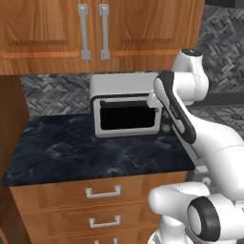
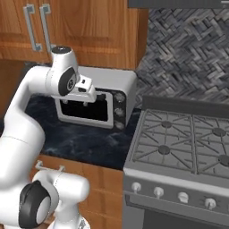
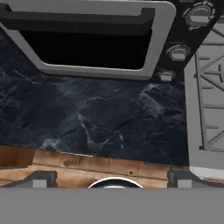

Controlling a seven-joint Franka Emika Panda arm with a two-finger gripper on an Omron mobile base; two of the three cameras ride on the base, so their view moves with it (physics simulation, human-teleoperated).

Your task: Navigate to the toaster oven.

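The toaster oven (image 1: 125, 116) is a white box with a wide black front, standing at the back of the dark marble counter (image 1: 86, 152) right ahead of me. In the right base view the toaster oven (image 2: 120, 91) shows its knob column on its right side. My gripper (image 2: 80, 103) hangs just in front of its door, above the counter. In the hand view the toaster oven (image 3: 87, 48) fills the top, and my gripper (image 3: 113, 179) stands open, its fingertips (image 3: 41, 178) wide apart with nothing between them.
A grey stove range (image 2: 179, 143) with burner grates and front knobs adjoins the counter on the right. Wooden upper cabinets (image 1: 95, 33) with metal handles hang above the toaster oven. Drawers (image 1: 102, 192) sit under the counter. A wooden side panel (image 1: 10, 109) closes the left.
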